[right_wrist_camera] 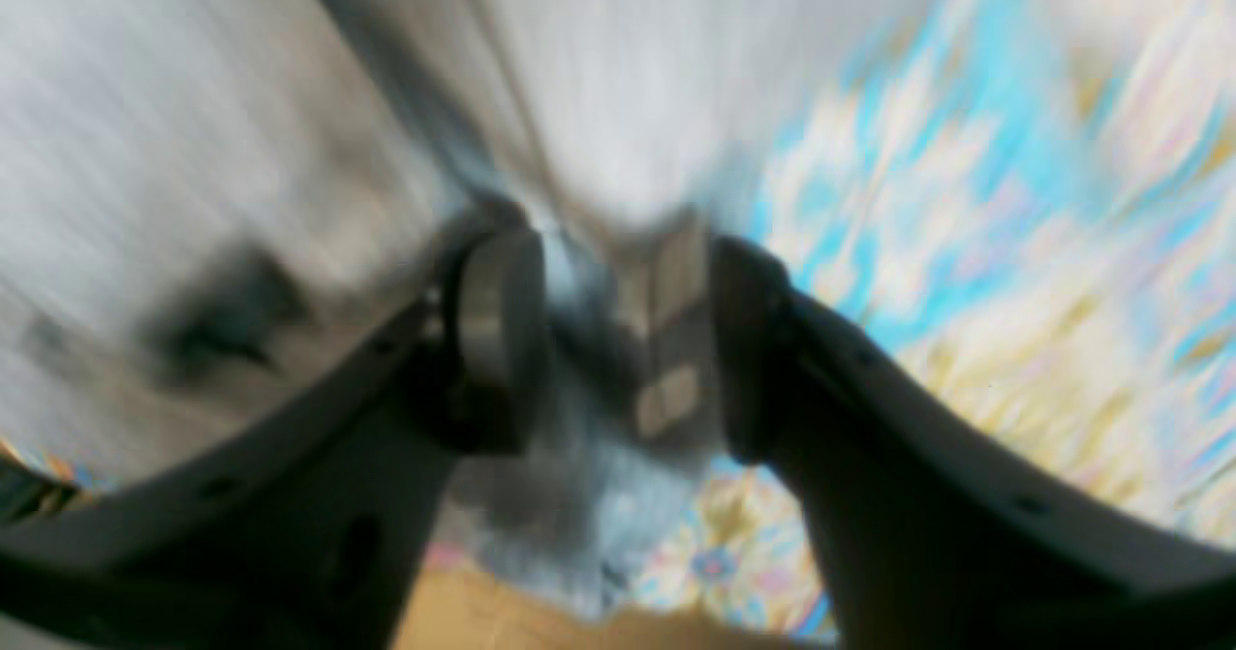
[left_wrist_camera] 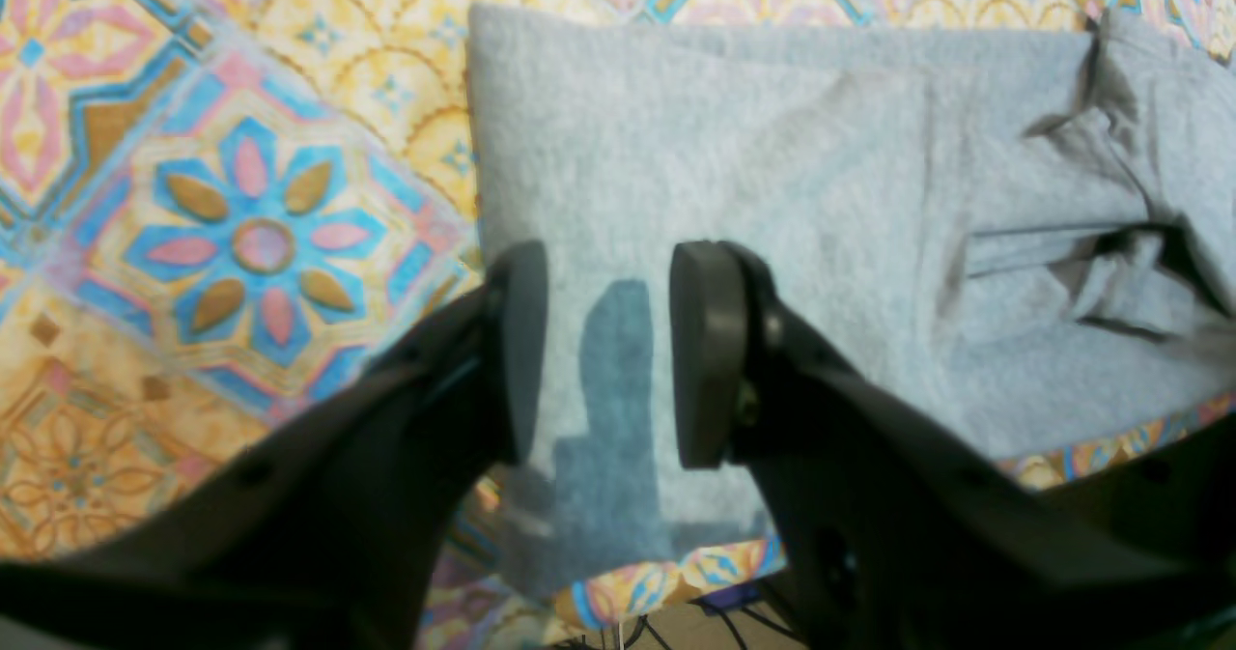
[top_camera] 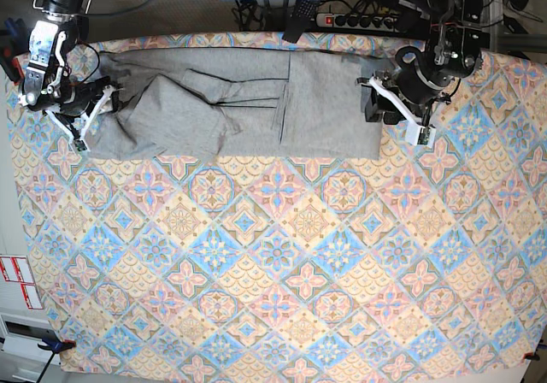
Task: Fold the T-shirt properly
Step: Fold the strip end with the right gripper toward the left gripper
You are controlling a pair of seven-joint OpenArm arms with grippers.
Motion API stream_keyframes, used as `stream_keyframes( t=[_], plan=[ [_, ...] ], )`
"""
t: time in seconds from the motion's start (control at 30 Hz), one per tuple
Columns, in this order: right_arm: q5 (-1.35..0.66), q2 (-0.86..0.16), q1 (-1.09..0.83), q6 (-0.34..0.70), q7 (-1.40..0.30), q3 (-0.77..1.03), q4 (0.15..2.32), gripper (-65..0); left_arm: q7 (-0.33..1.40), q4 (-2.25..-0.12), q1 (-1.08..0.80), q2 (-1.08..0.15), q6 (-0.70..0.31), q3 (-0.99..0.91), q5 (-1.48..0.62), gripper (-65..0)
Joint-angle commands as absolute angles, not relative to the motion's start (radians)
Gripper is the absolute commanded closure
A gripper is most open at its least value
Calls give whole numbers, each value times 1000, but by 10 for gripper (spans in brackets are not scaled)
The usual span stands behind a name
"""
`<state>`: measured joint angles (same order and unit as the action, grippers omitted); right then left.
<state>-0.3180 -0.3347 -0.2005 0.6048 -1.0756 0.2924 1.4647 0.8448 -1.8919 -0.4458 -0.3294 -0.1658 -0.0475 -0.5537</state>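
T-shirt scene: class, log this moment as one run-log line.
T-shirt: grey, folded to long strip, far edge of tablecloth | left tool: open over shirt end | right tool: open at other end, blurred

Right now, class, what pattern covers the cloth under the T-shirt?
The tablecloth has colourful flowered diamond tiles in blue, pink and yellow, clearest in the base view.

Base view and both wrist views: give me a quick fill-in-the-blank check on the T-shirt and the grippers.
1. The T-shirt lies along the ____ edge of the table in the base view.
2. The left gripper has its jaws ____ above the shirt.
3. The tablecloth under the shirt has a ____ pattern.
4. The right gripper is at the shirt's ____ end in the base view.

Missing words: far; open; diamond; left
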Motion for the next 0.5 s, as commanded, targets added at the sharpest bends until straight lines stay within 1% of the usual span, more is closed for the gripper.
stream_keyframes(
  t=[0.0,0.1,0.13,0.37,0.47],
  plan=[
    [-335,-354,-171,605,-1047,300,1484,-355,826,-1905,-443,-337,-170,-51,-561,-203],
    [-335,-354,-171,605,-1046,300,1484,-428,826,-1905,-443,-337,-170,-51,-561,-203],
    [-335,-354,-171,605,-1046,297,1484,-441,826,-1905,-441,-337,-170,-51,-561,-203],
    [-335,-354,-171,605,-1049,298,1475,-449,826,-1905,-441,-337,-170,-51,-561,-203],
    [-335,-354,-171,605,-1046,300,1419,-449,826,-1905,-443,-337,-170,-51,-561,-203]
  ],
)
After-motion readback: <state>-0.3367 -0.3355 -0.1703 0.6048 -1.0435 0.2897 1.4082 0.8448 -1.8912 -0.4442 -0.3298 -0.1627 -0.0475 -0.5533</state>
